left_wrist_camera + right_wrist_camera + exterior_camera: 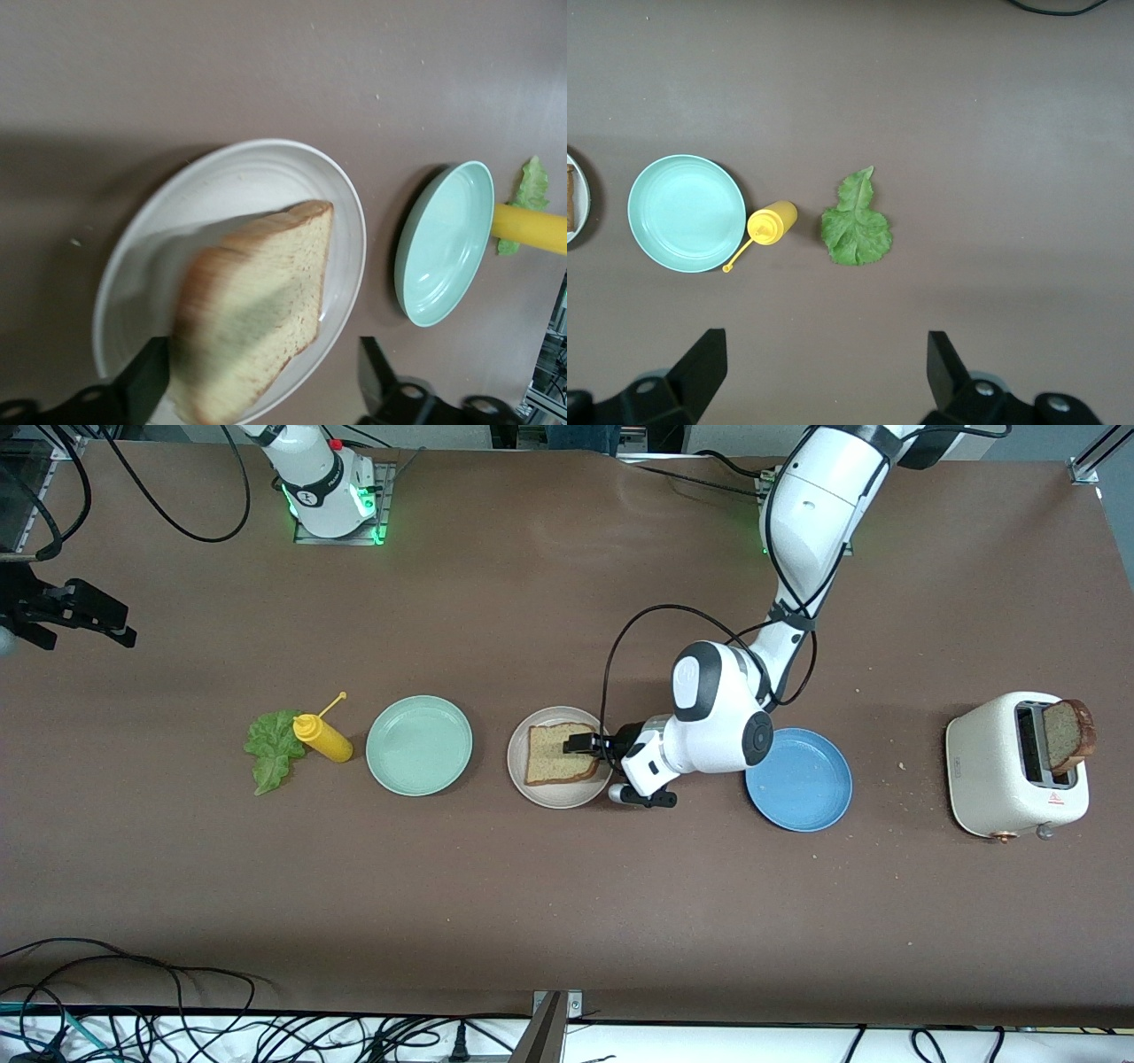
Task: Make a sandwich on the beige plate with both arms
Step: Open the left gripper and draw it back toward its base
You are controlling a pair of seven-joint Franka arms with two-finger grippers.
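A tan bread slice (554, 755) lies on the beige plate (516, 759) at the table's middle. My left gripper (586, 748) is low over the plate's edge toward the left arm's end. In the left wrist view the gripper (261, 363) is open, the bread (266, 283) sits between the spread fingers close to one of them, and the plate (221, 177) is under it. A second slice (1067, 735) stands in the toaster. The green lettuce leaf (270, 748) lies toward the right arm's end. My right gripper (120, 624) is open and empty, high over that end (824, 350).
A yellow mustard bottle (323, 738) lies beside the lettuce. A mint green plate (419, 744) sits between it and the beige plate. A blue plate (799, 779) is under the left arm's wrist. The white toaster (1014, 766) stands at the left arm's end.
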